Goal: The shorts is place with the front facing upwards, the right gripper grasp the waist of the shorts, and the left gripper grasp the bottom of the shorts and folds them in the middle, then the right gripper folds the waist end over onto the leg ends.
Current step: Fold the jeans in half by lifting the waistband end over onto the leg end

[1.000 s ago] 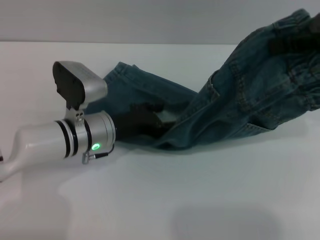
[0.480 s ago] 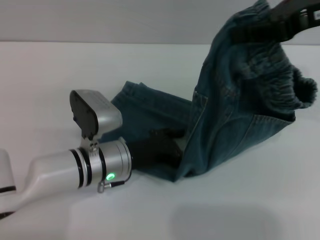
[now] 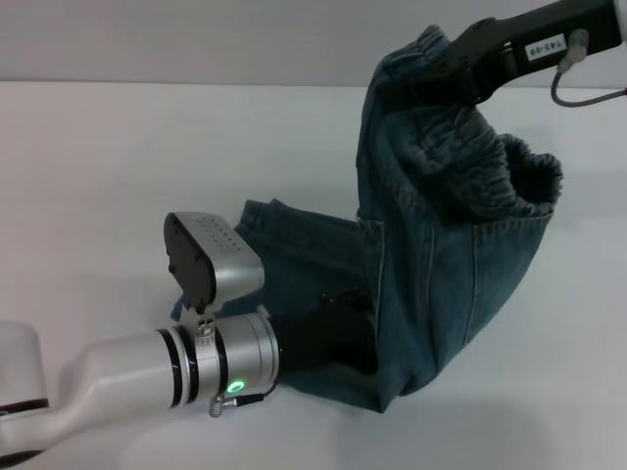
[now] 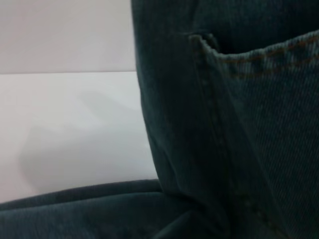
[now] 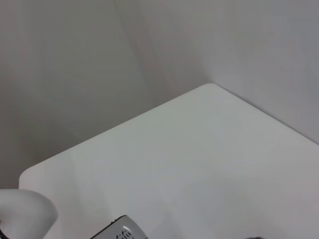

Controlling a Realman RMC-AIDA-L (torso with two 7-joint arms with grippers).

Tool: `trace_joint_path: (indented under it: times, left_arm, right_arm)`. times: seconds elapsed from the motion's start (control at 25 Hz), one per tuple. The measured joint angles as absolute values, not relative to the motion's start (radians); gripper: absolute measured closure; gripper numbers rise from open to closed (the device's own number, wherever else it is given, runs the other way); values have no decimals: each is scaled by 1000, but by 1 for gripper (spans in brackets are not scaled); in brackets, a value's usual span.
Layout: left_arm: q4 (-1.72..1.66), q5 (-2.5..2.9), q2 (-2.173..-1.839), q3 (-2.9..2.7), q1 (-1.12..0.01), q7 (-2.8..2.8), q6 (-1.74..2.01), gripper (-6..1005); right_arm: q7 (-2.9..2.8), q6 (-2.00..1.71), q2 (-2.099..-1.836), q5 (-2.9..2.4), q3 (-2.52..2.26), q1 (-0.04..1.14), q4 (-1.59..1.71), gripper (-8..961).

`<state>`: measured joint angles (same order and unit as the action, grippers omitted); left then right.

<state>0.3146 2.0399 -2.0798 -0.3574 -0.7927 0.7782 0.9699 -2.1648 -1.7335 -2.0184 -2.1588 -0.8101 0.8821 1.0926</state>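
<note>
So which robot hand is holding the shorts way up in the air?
The right gripper, the black one with the white label, holds the shorts up by the gathered waist. The left gripper, on the silver wrist with the green light, stays low against the table.

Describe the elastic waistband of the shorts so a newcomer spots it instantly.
On the white table, the shorts hang lifted from the black right claw at the top of the head view. Just under that claw is the waistband: a puckered, ribbed denim loop, unlike the smooth stitched denim below it.
</note>
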Motion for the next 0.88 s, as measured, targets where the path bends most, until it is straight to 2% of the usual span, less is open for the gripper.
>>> trace_joint_path:
  times: [0.88]
  left_arm:
    - [25, 2095, -2061, -195, -722, 854, 1004, 172]
  right_arm:
    - [-2141, -1733, -2021, -2166, -847, 871, 1044, 886]
